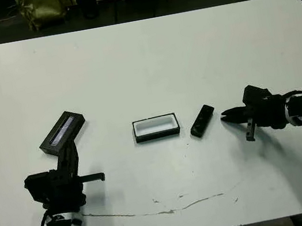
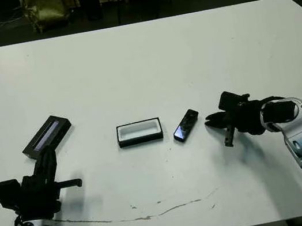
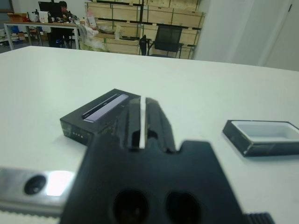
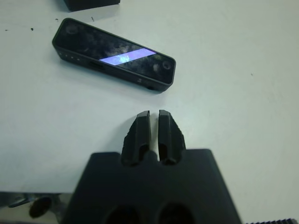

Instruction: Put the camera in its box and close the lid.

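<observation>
Head view: white table (image 1: 141,56) filling the frame; box (image 1: 155,127) at centre, open, white lining up; camera (image 1: 202,121) just right of it, flat on the table and angled, apart from the box; lid (image 1: 61,130) at centre left, glossy strip up, well apart from the box. Right gripper (image 1: 235,120) at centre right, near the camera but short of it, touching nothing. Left gripper (image 1: 69,156) at lower left, pointing up-frame at the lid's near end. Left wrist view: fingers (image 3: 133,123) pressed almost together with a thin slit between, empty, lid (image 3: 100,114) just beyond the tips, box (image 3: 262,136) at right. Right wrist view: fingers (image 4: 140,133) likewise nearly shut and empty, camera (image 4: 114,55) lying crosswise beyond the tips at upper left, bluish glint on its top face. Step in hand, probably: picking up the camera. To do well: spread the fingers first, square them across the bar's narrow width, descend at mid-length, pinch without nudging it toward the box.
</observation>
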`<state>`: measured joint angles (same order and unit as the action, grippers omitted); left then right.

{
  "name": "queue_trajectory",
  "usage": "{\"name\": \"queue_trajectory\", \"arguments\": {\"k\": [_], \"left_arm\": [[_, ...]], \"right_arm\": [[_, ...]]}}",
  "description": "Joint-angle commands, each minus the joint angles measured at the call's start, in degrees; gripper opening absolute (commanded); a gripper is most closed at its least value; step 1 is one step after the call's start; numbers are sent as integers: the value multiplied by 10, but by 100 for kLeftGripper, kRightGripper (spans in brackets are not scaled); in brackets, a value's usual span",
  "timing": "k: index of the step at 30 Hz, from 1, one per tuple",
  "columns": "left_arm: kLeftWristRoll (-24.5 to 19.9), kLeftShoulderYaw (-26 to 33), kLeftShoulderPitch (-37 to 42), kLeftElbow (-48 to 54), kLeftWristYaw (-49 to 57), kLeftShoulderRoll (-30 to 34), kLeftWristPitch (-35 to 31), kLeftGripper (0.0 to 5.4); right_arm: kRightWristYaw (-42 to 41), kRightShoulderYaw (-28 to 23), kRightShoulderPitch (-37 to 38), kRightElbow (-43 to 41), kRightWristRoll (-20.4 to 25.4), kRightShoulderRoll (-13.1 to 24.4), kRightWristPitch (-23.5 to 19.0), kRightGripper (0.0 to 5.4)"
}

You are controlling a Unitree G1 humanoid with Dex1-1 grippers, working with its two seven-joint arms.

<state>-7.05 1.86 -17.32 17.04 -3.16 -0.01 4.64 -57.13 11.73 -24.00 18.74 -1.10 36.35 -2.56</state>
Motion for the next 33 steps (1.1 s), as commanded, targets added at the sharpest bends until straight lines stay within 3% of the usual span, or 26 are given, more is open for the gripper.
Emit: {"name": "queue_trajectory", "arguments": {"k": [1, 9, 15, 19, 33], "left_arm": [[0, 4, -5, -10, -2, 3, -5, 2], [0, 3, -8, -4, 2, 0, -12, 2], [5, 1, -8, -2, 3, 2, -12, 2], [5, 2, -7, -5, 4, 1, -9, 2], [4, 2, -5, -7, 1, 3, -6, 2]], "right_arm": [[-1, 10, -6, 29, -9, -9, 23, 0], [4, 19, -17, 39, -18, -22, 13, 0], [11, 25, -20, 21, -24, -30, -24, 0], [19, 33, -20, 11, -40, -30, -22, 0], [16, 35, -41, 48, -29, -45, -6, 0]]}}
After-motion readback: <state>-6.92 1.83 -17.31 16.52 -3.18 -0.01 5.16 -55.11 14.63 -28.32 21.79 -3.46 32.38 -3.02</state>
